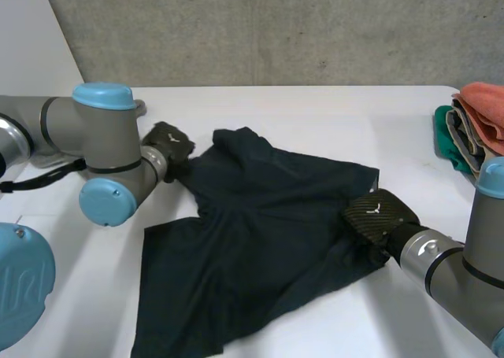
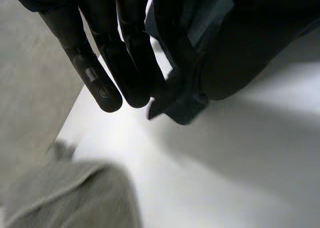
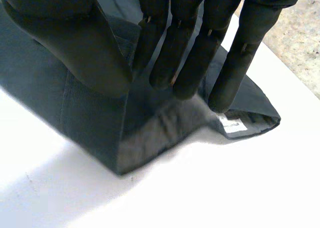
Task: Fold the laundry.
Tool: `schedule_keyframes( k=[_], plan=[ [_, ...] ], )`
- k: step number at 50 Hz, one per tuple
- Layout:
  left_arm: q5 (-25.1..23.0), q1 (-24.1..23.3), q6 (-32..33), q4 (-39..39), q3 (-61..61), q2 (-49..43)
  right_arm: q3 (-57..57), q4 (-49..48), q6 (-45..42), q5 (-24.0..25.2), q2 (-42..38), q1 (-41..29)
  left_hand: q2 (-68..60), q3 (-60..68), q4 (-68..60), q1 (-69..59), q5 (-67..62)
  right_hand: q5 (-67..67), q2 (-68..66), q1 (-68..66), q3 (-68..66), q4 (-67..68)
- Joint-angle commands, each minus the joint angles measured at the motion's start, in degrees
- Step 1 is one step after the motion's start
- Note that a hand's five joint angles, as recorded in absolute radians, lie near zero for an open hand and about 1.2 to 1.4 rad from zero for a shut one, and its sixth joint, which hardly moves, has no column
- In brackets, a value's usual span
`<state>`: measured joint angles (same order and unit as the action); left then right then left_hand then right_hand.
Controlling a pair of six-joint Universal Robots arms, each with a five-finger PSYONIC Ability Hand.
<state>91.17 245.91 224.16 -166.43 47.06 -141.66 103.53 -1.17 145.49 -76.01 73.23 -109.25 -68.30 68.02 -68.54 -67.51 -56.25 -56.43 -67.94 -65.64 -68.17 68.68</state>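
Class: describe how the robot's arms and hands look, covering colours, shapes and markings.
The left arm and right arm are thick grey tubes, their joints closed by light-blue caps. A silver collar at the right wrist bears a curved arrow. The left hand and right hand are black with long rounded fingers; the right one's back shows a weave and a small white mark.

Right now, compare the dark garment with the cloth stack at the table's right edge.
The dark garment lies spread and rumpled mid-table; the stack is folded at the edge. The garment is one dark colour; the stack shows orange, green and beige. Both are cloth on the table.
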Motion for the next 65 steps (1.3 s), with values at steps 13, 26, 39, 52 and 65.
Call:
schedule_keyframes(
  k=[13, 26, 39, 52, 65],
  plan=[
    [4.1, -0.1, -4.2, 2.7, 3.6, 7.4, 0.1, 0.5, 0.3, 0.1, 0.4, -2.0, 38.1, -37.8, 38.3, 37.3, 36.0, -13.6, -12.1, -14.4, -11.8, 11.3],
    [-4.5, 4.0, -18.9, 6.4, 22.4, 26.2, -4.7, -4.5, 9.2, 1.1, -1.9, -3.3, 38.9, -38.6, 39.2, 38.1, 36.9, -13.6, -12.1, -14.4, -11.8, 11.3],
    [-15.8, 10.1, -30.7, 7.3, 49.3, 45.1, -14.6, -7.8, 23.2, -3.8, -8.6, -4.4, 38.6, -38.3, 38.8, 37.8, 36.5, -13.6, -12.1, -14.4, -11.8, 11.3],
    [-10.8, 5.5, -31.2, 6.8, 57.6, 49.3, -19.6, -7.7, 25.2, -8.9, -12.4, -4.9, 41.4, -41.2, 41.7, 40.6, 39.4, -13.6, -12.1, -14.4, -11.8, 11.3],
    [-3.6, 0.9, -31.0, 6.6, 56.7, 43.3, -20.8, -7.8, 25.0, -9.0, -13.6, -4.8, 45.5, -45.2, 45.7, 44.7, 43.4, -13.6, -12.1, -14.4, -11.8, 11.3]
  ],
)
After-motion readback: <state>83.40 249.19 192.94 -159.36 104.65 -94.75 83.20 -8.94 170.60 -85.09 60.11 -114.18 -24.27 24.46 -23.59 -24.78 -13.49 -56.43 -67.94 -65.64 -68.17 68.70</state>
